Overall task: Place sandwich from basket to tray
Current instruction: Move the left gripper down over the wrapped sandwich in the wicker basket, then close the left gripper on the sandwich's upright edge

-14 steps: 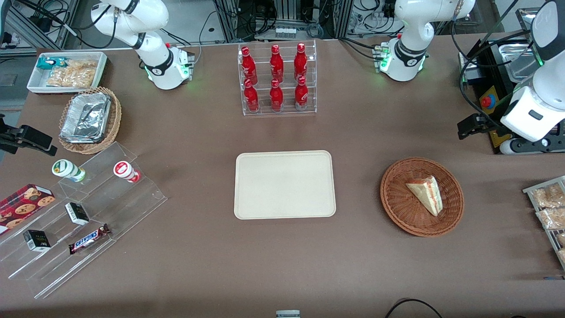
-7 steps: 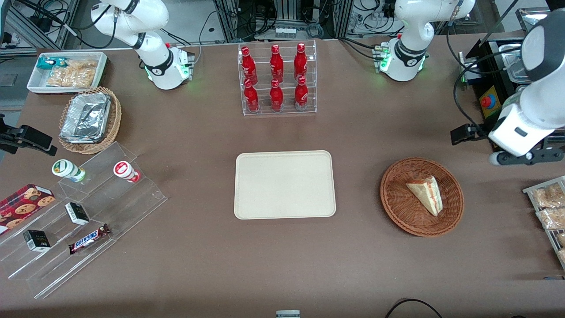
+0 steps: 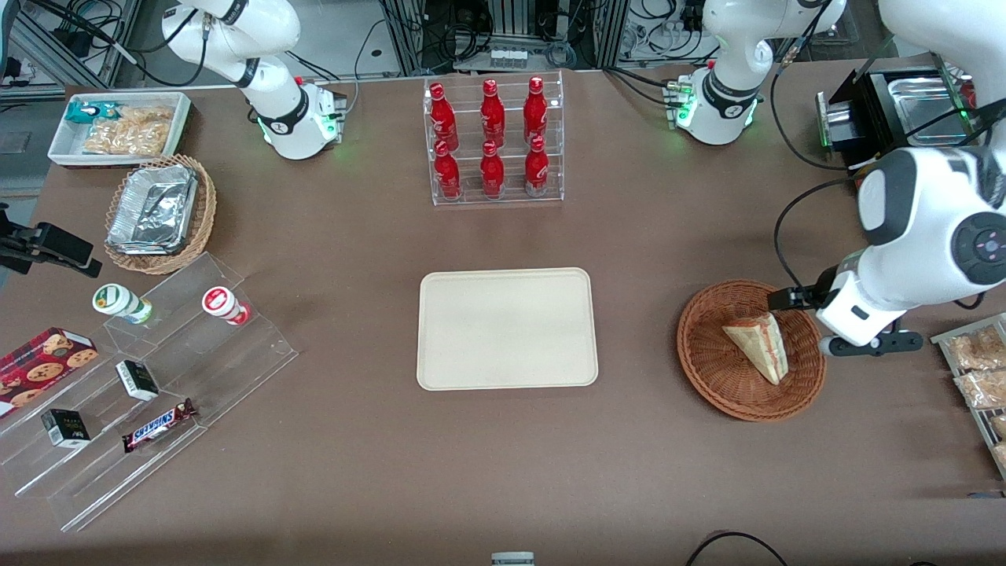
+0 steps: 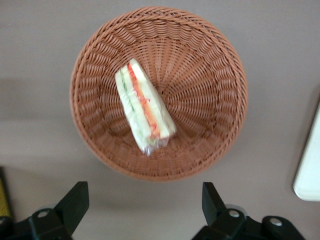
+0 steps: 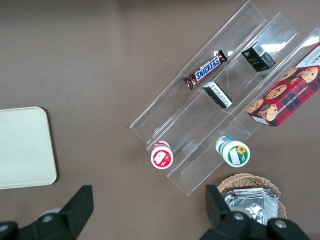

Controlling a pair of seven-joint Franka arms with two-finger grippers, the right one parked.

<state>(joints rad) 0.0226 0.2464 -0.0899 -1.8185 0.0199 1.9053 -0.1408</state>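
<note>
The sandwich point(image 3: 758, 346), a pale wedge with red and green filling, lies in the reddish-brown woven basket point(image 3: 707, 358) toward the working arm's end of the table. The cream tray point(image 3: 507, 328) lies flat at the table's middle with nothing on it. My left gripper point(image 3: 845, 326) hovers above the basket's rim, on the side away from the tray. In the left wrist view the gripper point(image 4: 145, 205) is open, its dark fingers point(image 4: 75, 200) wide apart over bare table just outside the basket point(image 4: 215, 100). The sandwich point(image 4: 144, 114) lies untouched, and a corner of the tray point(image 4: 309, 170) shows.
A clear rack of red bottles point(image 3: 493, 141) stands farther from the front camera than the tray. A rack of snack packets point(image 3: 978, 369) sits beside the basket at the table's edge. Toward the parked arm's end are acrylic steps with snacks point(image 3: 141, 377) and a foil-filled tan basket point(image 3: 157, 212).
The left arm has moved mostly downward, to hovering lower by the basket's rim. The sandwich, basket and tray have not moved.
</note>
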